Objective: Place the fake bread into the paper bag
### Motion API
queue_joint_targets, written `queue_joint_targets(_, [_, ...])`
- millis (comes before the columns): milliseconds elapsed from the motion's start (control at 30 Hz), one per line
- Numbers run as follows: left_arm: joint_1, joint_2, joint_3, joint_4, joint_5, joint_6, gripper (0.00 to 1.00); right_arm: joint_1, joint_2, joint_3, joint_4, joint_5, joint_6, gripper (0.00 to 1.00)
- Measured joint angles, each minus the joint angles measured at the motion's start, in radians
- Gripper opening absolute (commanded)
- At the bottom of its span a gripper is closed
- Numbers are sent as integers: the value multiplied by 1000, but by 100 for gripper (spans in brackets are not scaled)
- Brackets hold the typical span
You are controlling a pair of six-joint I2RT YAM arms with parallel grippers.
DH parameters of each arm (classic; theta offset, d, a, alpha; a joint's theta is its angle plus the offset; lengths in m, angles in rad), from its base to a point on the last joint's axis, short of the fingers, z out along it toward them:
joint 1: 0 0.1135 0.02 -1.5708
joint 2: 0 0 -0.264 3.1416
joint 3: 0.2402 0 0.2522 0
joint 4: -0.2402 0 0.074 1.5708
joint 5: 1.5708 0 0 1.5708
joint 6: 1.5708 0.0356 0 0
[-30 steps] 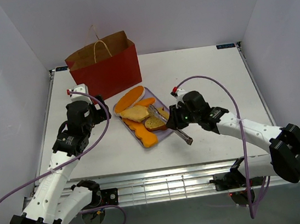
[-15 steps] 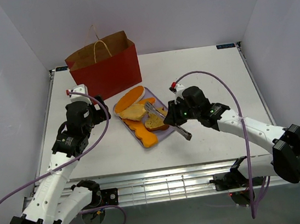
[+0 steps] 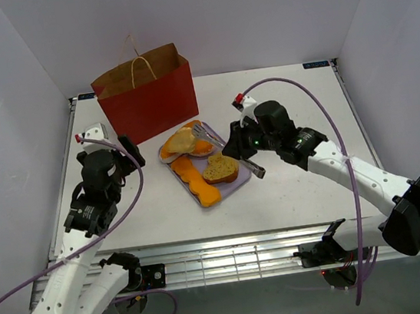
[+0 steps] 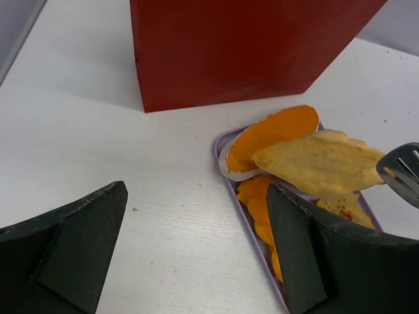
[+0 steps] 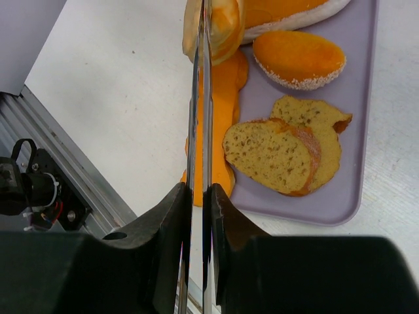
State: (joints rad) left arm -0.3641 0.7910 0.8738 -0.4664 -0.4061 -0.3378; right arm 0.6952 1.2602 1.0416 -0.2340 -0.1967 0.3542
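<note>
**A:** The right gripper (image 5: 198, 196) is clamped tight around the tongs (image 5: 204, 118), two thin steel blades squeezed almost flat together.

**B:** And at the slotted tip there's the toast slice (image 4: 317, 163), tan, flat and matte with a ragged outline. It's pinched over the far end of the tray (image 3: 233, 187), just in front of the paper bag (image 3: 148, 95).

**A:** The bag stands upright at the back left, smooth red outside and brown kraft inside, with thin looped handles.

**B:** The left gripper (image 4: 196, 196) has its black fingers spread wide with nothing between them, high over the table beside the bag.

**A:** On the lavender plastic tray there's a long orange loaf (image 4: 272, 134) with a pale underside, under the toast. Whether they touch, I can't tell.

**B:** There's also a glossy orange roll (image 5: 298, 59) with a speckled white base, and next to it a brown-crusted slice (image 5: 272, 154) with a porous crumb face.

**A:** Flat orange pieces (image 3: 198, 182) lie along the tray's left side.

**B:** The table (image 4: 131, 163) is white with a faint painted grain and an aluminium rail (image 3: 231, 255) at the near edge, and plain pale walls (image 3: 253, 12) close it in
</note>
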Motion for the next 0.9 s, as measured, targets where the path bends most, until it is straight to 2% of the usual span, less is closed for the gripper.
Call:
queue_joint_targets(333, [0, -54, -2, 0, -120, -23, 98, 0, 75, 247, -103, 10, -74, 18])
queue_joint_targets(633, [0, -122, -17, 0, -227, -56, 98, 0, 151, 495, -128, -21, -82, 18])
queue_joint_targets(900, [0, -130, -18, 3, -247, -76, 98, 0, 224, 631, -134, -61, -80, 18])
